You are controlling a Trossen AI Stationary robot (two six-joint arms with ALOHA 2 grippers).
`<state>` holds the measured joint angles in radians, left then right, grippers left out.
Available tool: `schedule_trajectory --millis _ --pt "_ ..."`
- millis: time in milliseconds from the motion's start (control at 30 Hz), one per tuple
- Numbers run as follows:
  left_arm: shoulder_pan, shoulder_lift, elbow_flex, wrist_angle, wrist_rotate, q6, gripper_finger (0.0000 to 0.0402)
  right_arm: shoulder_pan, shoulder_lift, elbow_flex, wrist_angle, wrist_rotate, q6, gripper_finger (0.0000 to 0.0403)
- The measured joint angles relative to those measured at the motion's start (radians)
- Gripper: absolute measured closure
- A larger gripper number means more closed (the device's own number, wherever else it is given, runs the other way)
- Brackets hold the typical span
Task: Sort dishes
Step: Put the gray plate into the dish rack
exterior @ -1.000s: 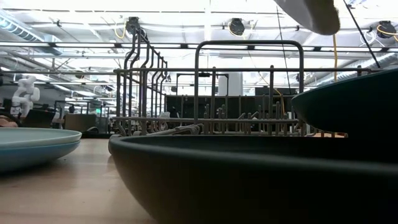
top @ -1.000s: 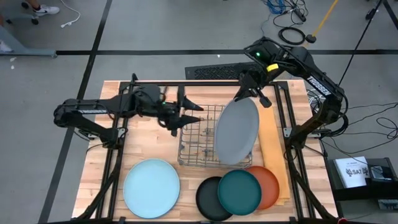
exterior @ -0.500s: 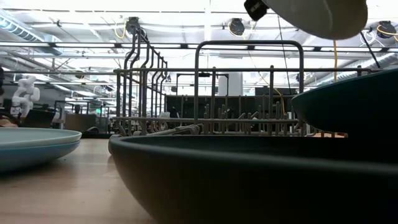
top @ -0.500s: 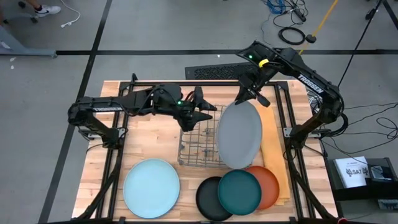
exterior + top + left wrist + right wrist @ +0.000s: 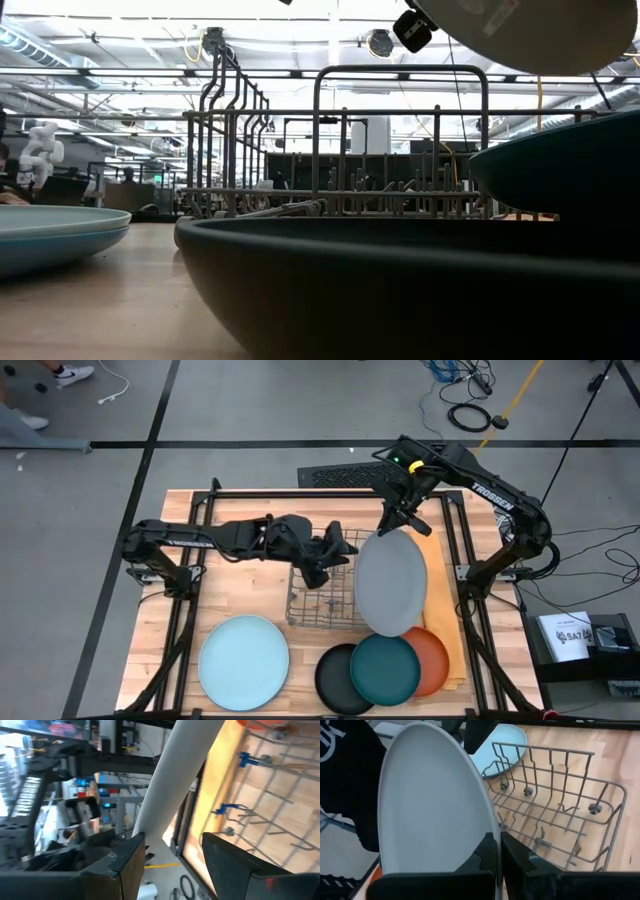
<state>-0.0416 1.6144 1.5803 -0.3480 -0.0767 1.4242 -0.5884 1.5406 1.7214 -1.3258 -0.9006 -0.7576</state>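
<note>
Wooden planks make up the surface (image 5: 250,585), which carries a wire rack (image 5: 322,595) in the middle and plates along the near edge. Above the rack's right side hangs the grey plate (image 5: 391,580), tilted and lifted clear of the wood, pinched at its far rim by the right claw (image 5: 401,523), whose fingers are clamped on that rim; the right wrist view shows the two dark fingers pressed against the plate's edge with the rack below. Over the last second the plate has drifted a little to the right and toward the near edge, so that it now overlaps the orange plate (image 5: 435,655) in the high view. The bigger change is the left arm, which has moved a little further in over the rack. The left claw (image 5: 322,556) now sits over the rack's middle with its fingers apart and nothing between them, the plate's rim just ahead in its wrist view. That looks like a move to steady or take the plate for slotting. Further out, the pale blue plate (image 5: 243,661) lies at near left, with the black plate (image 5: 336,682) and teal plate (image 5: 385,668) stacked overlapping beside the orange one.
</note>
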Motion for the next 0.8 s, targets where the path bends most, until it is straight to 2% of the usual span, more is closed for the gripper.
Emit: schedule_trajectory --millis 400,600,700,800 --pt "-0.003 0.001 0.0 0.09 -0.032 -0.002 0.0203 0.02 0.002 -0.001 0.021 -0.003 0.032 0.0401" --pt "-0.017 0.017 0.0 0.053 0.015 0.025 0.0206 0.02 0.002 -0.001 0.044 0.006 0.044 0.0401" --pt "-0.021 0.035 0.0 0.058 0.018 0.033 0.0226 0.02 0.002 -0.001 0.053 0.013 0.066 0.04" --pt "-0.02 0.042 0.0 0.063 0.02 0.042 0.0271 0.023 0.002 -0.001 0.051 0.013 0.075 0.04"
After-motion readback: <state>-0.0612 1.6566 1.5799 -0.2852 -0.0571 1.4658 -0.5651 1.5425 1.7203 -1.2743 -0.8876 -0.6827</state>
